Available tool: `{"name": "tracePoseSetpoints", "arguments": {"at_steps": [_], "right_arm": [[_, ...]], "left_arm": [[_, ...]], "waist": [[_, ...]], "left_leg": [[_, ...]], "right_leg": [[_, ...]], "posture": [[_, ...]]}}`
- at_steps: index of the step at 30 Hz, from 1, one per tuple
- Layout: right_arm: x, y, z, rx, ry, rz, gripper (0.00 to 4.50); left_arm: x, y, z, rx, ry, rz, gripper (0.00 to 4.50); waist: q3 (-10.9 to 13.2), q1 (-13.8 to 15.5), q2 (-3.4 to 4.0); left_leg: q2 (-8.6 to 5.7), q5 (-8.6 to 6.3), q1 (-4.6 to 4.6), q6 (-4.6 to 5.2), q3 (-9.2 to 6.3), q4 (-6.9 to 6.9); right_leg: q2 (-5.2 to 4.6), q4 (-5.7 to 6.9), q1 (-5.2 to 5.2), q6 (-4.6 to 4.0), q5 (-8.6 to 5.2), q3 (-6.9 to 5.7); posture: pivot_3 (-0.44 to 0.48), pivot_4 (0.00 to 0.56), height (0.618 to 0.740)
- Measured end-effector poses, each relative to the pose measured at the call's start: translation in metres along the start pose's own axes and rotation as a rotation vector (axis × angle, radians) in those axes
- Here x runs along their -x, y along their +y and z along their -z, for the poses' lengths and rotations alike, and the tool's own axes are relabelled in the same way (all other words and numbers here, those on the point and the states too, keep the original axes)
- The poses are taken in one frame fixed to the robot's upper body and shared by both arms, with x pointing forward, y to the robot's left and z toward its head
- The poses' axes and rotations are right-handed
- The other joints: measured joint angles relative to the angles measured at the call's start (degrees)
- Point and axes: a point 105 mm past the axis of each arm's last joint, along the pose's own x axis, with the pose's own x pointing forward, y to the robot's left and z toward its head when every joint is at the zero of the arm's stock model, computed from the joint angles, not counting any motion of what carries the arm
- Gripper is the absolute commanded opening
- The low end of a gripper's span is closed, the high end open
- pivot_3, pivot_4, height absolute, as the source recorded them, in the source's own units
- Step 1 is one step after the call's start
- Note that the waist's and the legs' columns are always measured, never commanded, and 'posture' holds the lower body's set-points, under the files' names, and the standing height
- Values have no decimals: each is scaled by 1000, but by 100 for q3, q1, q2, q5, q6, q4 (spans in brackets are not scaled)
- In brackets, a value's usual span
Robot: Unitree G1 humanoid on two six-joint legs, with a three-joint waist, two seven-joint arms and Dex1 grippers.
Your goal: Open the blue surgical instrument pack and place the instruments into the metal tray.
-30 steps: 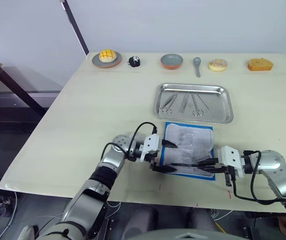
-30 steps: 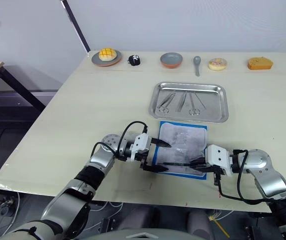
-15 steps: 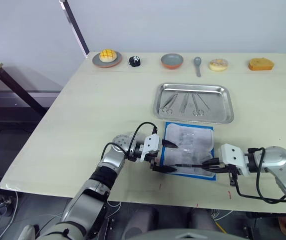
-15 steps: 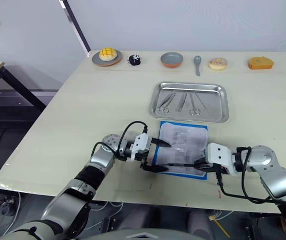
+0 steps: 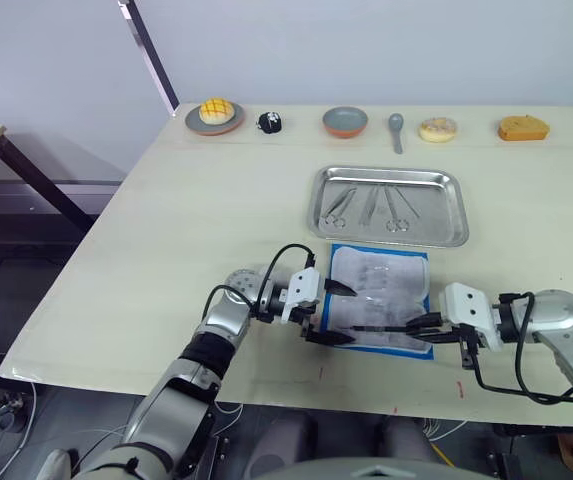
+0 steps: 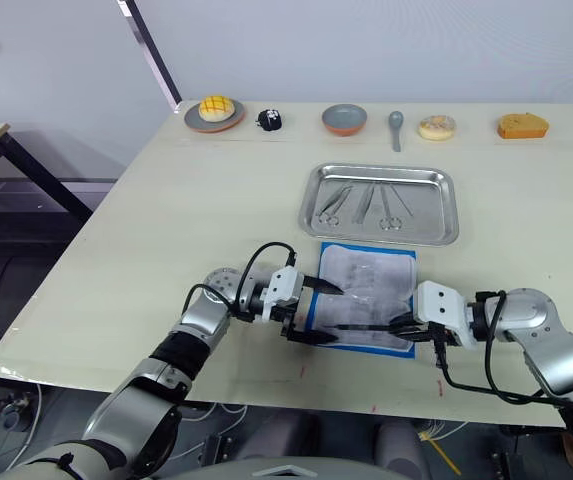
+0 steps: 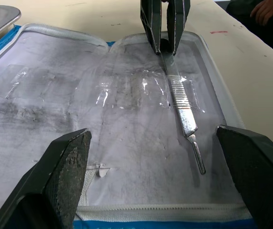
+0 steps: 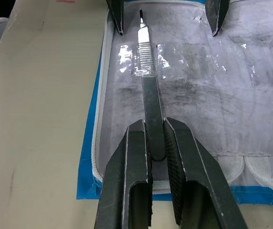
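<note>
Steel scalpel handle [image 8: 148, 102] pinched by right gripper [image 8: 156, 143]; left gripper [image 7: 153, 167] wide over opened pack [image 5: 378, 300]

On the pale bench I count one shallow stainless-steel tray [image 5: 456, 205] holding four slim silver instruments [image 5: 369, 208], one opened blue-bordered white instrument pack [image 5: 378, 296] with one flat silver handle [image 8: 146, 71] on it, and two black-fingered grippers, left [image 5: 328, 312] and right [image 5: 422, 328].
</note>
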Motion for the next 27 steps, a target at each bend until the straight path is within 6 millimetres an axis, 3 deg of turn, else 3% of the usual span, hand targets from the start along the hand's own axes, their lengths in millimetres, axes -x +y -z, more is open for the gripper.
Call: {"name": "tracePoseSetpoints", "arguments": {"at_steps": [27], "right_arm": [[7,-5,-26,81,170,-36,70]], "left_arm": [[-3,1,-2,-12,-11,-2,4500]], "waist": [[10,41,10]], "left_leg": [[-5,0,-7,0,-6,0]], "right_leg": [[-4,-2,-2,5,-2,-8]], "posture": [[0,150,740]]}}
